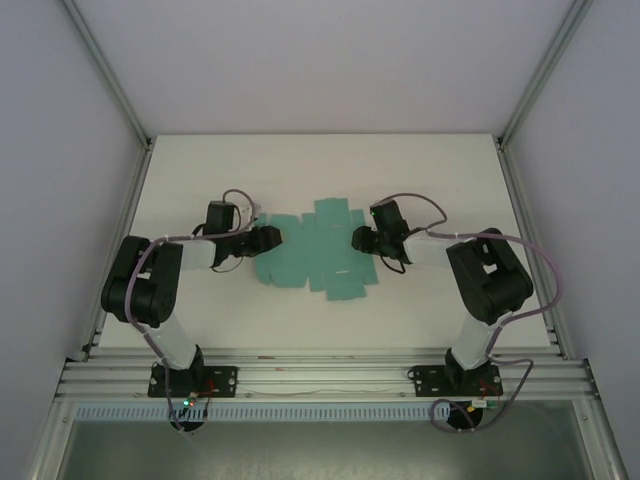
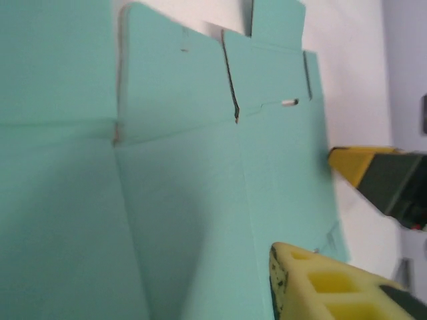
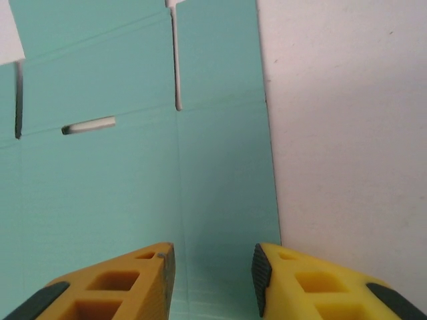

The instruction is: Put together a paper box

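A: Where's your paper box (image 1: 315,250)?
B: Flat teal sheet, mid-frame, between the two arms. Your right gripper (image 3: 212,257) is part-open over its right edge, nothing pinched. Left gripper (image 1: 272,240) is at its left edge; can't tell its grip.

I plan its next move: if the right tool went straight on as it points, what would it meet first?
Probably the paper box, lying flat just ahead of the right tool; depth is unclear.
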Available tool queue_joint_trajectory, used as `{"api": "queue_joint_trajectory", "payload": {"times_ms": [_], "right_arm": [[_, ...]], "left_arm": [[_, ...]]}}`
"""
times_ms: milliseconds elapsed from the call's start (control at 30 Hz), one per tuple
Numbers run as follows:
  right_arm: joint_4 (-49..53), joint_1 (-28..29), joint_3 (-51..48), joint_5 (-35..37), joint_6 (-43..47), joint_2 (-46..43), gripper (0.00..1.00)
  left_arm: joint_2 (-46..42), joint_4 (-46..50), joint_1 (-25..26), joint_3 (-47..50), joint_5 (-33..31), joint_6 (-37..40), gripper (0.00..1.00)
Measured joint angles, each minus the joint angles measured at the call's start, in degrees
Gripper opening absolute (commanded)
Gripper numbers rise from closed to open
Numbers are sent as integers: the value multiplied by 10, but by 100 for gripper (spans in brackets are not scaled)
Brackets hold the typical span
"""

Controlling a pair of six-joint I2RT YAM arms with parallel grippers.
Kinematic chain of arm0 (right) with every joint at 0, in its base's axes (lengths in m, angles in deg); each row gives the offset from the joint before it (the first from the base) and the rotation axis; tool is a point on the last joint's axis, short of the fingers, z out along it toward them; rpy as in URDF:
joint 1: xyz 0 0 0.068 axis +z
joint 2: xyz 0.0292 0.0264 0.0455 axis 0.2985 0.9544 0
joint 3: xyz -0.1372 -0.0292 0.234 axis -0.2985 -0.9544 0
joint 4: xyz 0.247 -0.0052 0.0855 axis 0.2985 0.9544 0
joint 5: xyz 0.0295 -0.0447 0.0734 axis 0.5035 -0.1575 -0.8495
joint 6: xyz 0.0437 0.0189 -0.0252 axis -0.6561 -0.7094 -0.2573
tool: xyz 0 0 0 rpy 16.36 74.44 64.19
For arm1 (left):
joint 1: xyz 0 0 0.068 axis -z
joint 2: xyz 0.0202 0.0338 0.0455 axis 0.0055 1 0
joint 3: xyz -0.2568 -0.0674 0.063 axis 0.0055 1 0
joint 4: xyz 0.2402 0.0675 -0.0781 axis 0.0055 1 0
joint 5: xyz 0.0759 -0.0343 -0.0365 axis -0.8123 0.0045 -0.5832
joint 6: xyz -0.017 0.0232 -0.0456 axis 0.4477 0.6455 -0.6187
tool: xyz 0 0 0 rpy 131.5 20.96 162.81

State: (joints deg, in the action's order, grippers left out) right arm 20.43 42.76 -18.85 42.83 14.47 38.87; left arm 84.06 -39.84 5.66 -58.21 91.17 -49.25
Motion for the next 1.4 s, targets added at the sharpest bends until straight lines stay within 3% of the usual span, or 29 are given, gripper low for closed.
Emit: {"api": "queue_joint_trajectory", "payload": {"times_ms": [67,133,300,467,667,833,1000,1167,1267,1400], "right_arm": [[-9,-11,-6,-13,7,-3,38],[-11,-20,-10,-34,16,-6,40],[12,-43,-22,-85,46,-52,50],[50,-102,-25,-169,66,-148,72],[56,-162,-25,-316,89,-229,74],[50,-176,-25,-437,81,-242,61],[14,-175,-26,-516,43,-247,21],[8,-178,-28,-547,38,-271,12],[4,-179,-28,-563,54,-281,0],[7,-179,-28,-561,71,-281,0]], "left_arm": [[-6,-33,-1,17,9,-29,8],[-23,-68,0,35,17,-58,0],[-120,-132,13,82,30,-108,0],[-263,-132,21,89,15,-115,0],[-426,-43,30,71,-14,-90,0],[-478,1,30,70,-15,-93,0],[-482,23,30,69,-3,-97,0],[-480,17,29,69,0,-110,0],[-473,12,29,69,2,-117,0],[-470,19,29,69,-5,-113,0]]}}
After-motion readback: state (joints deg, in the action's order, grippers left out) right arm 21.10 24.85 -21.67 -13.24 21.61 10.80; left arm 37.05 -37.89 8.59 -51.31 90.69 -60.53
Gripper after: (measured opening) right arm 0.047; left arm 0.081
